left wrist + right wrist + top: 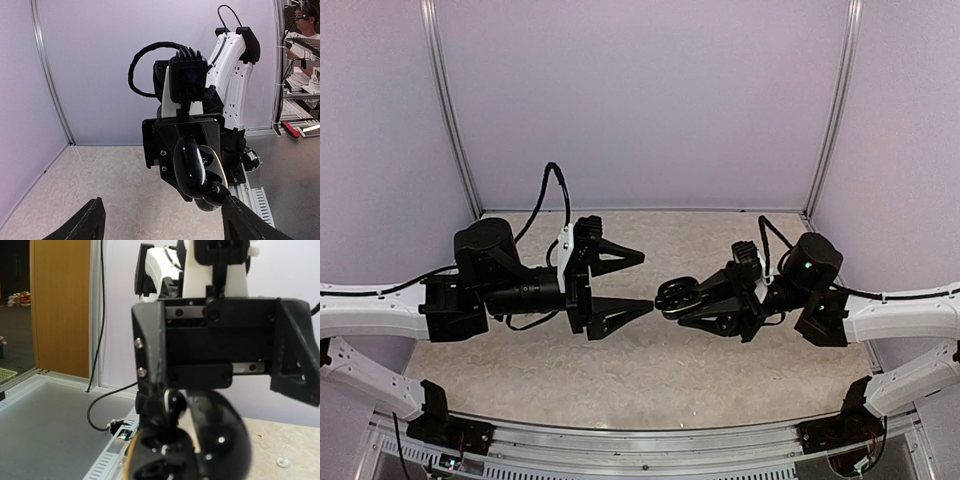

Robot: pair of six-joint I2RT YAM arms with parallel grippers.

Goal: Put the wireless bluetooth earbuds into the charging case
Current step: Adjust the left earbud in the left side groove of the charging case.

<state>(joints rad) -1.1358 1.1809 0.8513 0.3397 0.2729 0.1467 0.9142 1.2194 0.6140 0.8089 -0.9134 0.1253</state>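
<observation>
- Bench point(520, 380): both arms hang above it, hands nose to nose.
- Left hand point(646, 282): fingers spread wide, empty, lower tip just beside the case.
- Right hand point(688, 302): pinching the open charging case point(674, 291) mid-air. It's glossy and looks light, so probably slippery. I'd grip its flat sides.
- Earbuds: can't spot any for sure.
- White curl point(283, 461) on the bench, no idea what it is.

Blurry charging case point(220, 435), bottom off-frame.
</observation>
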